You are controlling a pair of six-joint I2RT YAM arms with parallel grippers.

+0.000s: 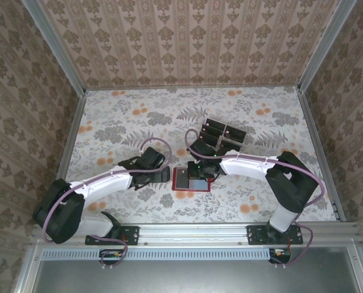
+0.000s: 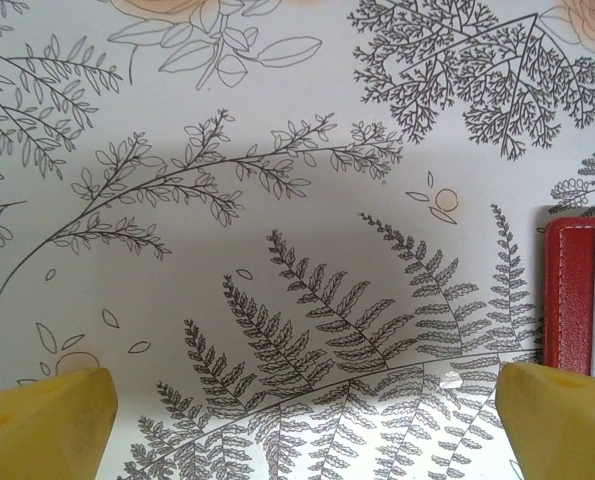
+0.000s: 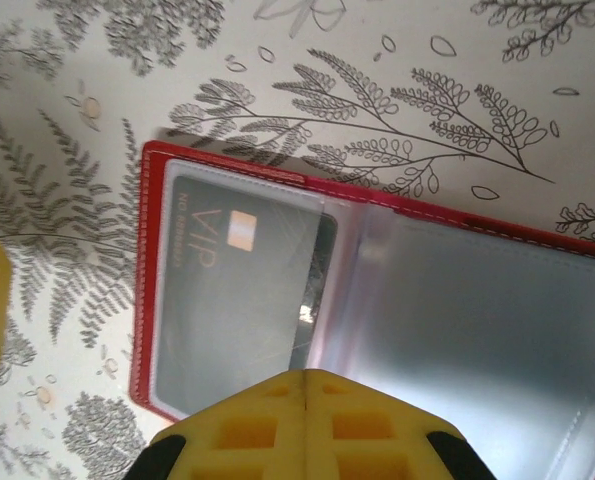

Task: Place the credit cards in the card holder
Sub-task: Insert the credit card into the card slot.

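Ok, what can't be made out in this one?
Top view: the right gripper covers much of the open card holder, hiding its sleeves.
Top view: the credit cards are too small to count.
Left wrist view: the card holder runs off the right edge.
Right wrist view: the gripper's yellow fingers hide the lower end of the VIP card; the holder's right half is cut off.

We see the red card holder [image 1: 181,180] lying open and flat on the flowered table [image 1: 126,116], a dark VIP card [image 3: 237,300] tucked under one clear sleeve; more black cards [image 1: 224,132] sit grouped beyond it, near but apart
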